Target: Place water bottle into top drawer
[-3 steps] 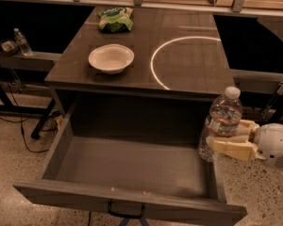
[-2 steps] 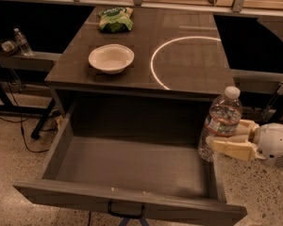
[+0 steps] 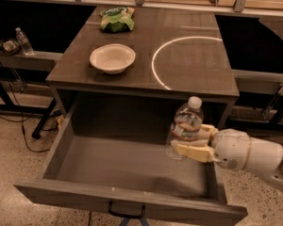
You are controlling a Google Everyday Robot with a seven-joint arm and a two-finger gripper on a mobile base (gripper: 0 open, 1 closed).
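Beneath grey worktop [image 3: 193, 74], end effector [image 3: 187, 140] grips water bottle [image 3: 187, 121] upright over top drawer [image 3: 118, 166]; lower it gently inside before releasing.

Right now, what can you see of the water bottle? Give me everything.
The water bottle is clear ribbed plastic, with its white cap on and a white, red and blue label band around its upper body. It is nearly upright, cap leaning slightly right, at the right side of the open top drawer. The gripper, reaching in from the right, is shut on its lower half, one cream finger in front and one behind. Nothing else visibly touches it.
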